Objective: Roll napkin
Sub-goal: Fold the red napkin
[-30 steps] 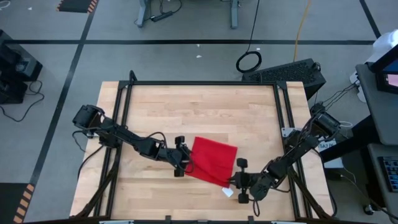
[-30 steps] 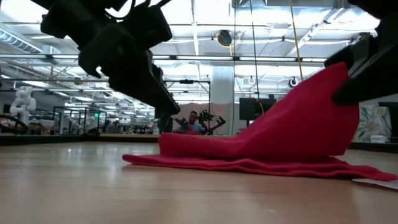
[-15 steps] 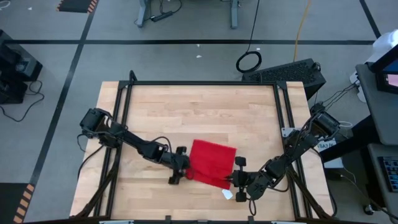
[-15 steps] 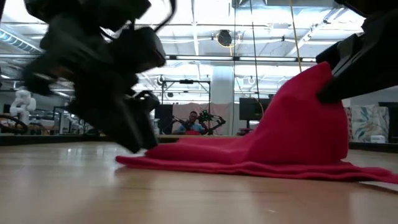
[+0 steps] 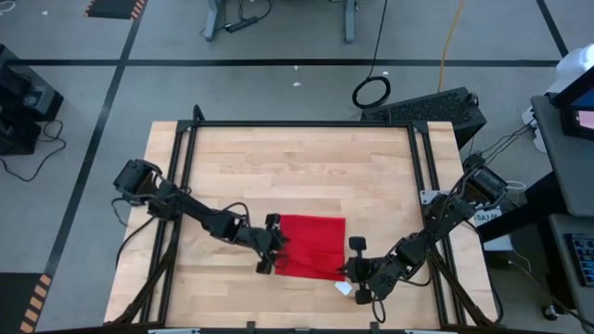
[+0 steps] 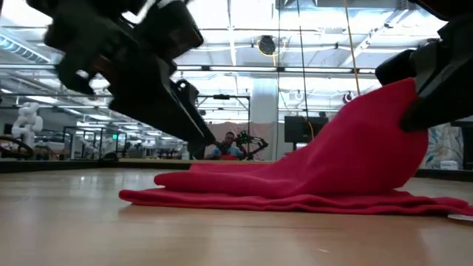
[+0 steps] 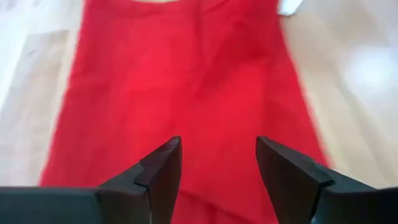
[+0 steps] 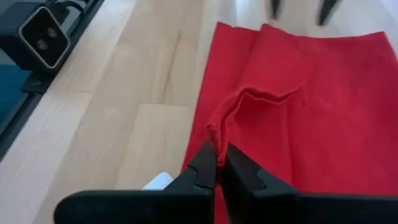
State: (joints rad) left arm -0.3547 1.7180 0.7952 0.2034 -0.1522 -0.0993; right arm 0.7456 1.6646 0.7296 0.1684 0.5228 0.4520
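Observation:
The red napkin [image 5: 311, 246] lies on the wooden table near its front edge, flat except for its right end. A small white tag [image 5: 342, 288] lies on the wood beside that end. My right gripper [image 8: 219, 163] is shut on the napkin's right edge. My left gripper [image 7: 217, 168] hovers open over the napkin's left end [image 6: 148, 196], one finger to each side of the cloth's middle line. I cannot tell whether it touches the cloth. My right gripper pinches the napkin's right edge [image 8: 214, 134] between its two fingers, where the cloth bunches into a small raised fold. The fingers slant down from the table's near right side. That end [image 6: 392, 111] is lifted, and the cloth slopes down to the part lying on the table.
A black metal frame [image 5: 186, 139] runs along the table's sides and far and near edges. A small camera [image 8: 40, 34] sits on the frame's near rail. Bare wood [image 5: 297, 167] spreads beyond the napkin toward the far edge.
My left gripper has shifted slightly toward the table's near edge and is over the napkin's left end. The napkin has turned from askew to square with the table, its left end sliding leftward. My right gripper has kept its hold on the raised end.

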